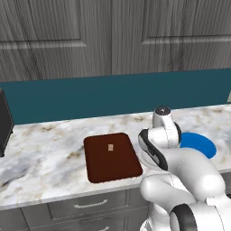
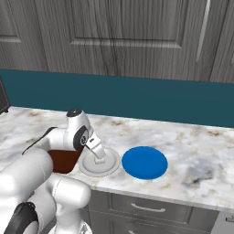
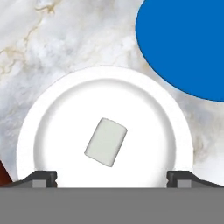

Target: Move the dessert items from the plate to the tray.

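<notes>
A single pale cream dessert item (image 3: 106,142) lies tilted near the middle of the round white plate (image 3: 52,113). My gripper (image 3: 112,177) hangs straight above it, open, its two dark fingertips (image 3: 43,177) spread wide at either side of the plate with nothing between them. From the right base view the gripper (image 2: 98,159) points down just over the plate (image 2: 114,165). To the plate's left lies the dark reddish-brown tray (image 1: 113,164), and another small pale dessert item (image 1: 110,147) rests on it.
A flat bright blue disc (image 2: 144,162) lies on the marble counter just right of the plate, near the front edge. A teal backsplash and grey cabinet doors rise behind. A dark appliance (image 1: 4,124) stands at the far left.
</notes>
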Tool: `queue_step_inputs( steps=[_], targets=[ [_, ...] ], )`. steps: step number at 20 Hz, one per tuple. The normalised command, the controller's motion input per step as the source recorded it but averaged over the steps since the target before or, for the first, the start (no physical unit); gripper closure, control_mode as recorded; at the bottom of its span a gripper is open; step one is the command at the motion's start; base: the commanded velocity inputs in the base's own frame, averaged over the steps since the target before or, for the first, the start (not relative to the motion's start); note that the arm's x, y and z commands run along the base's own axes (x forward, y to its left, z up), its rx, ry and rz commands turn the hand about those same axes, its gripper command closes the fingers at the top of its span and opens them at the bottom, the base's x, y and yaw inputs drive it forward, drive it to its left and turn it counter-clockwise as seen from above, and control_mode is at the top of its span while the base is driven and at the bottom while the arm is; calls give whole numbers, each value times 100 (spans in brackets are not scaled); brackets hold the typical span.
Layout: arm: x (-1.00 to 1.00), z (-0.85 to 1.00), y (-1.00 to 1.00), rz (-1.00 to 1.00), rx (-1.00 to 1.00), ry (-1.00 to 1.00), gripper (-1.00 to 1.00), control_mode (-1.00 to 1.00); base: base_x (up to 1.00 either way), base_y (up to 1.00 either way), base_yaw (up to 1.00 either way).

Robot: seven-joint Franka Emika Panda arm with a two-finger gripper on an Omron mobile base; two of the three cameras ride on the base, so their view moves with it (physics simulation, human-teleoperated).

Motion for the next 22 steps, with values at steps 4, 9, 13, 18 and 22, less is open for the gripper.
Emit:
queue_step_inputs(
  steps=[4, 9, 13, 18, 22],
  targets=[
    [1, -15, -12, -3, 6, 3, -100, -100, 0, 0, 0],
    [23, -8, -21, -1, 9, 1, -100, -100, 0, 0, 0],
    [24, -7, 0, -4, 2, 2, -100, -100, 0, 0, 0],
    [3, -21, 0, -6, 0, 3, -100, -100, 0, 0, 0],
    [0, -34, 0, -6, 0, 5, -100, -100, 0, 0, 0]
  ],
)
